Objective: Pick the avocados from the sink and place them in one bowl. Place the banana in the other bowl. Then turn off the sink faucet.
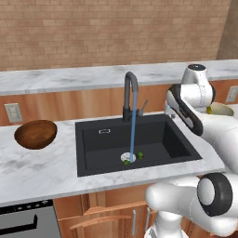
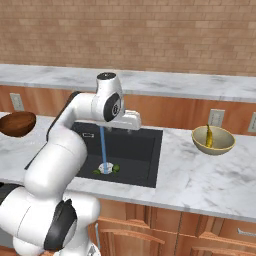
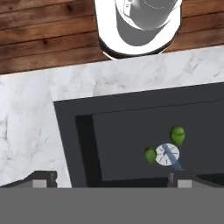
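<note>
- We see the two avocados [image 3: 177,134] on the floor of the black sink [image 1: 158,135], one on each side of the round silver drain [image 3: 167,155] and just beside it; in the left base view they sit at the foot of the blue water stream [image 1: 134,125].
- Water runs from the sink faucet [image 1: 130,93], the dark gooseneck tap at the back edge of the basin.
- In the hand view our pincer [image 3: 113,180] looks down onto the sink from above; its two dark fingertips [image 3: 43,178] stand well apart, spread wide, with nothing between them.
- The avocados lie below the pincer and toward its right fingertip in that view, apart from both tips.
- In the right base view the hand hangs over the back part of the sink, above the fruit.
- The banana [image 2: 208,137] lies inside the pale bowl [image 2: 225,145] on the counter [image 2: 200,175] to the right of the sink.
- The dark wooden bowl [image 1: 36,134] stands on the counter to the left of the sink, and we see nothing in it.
</note>
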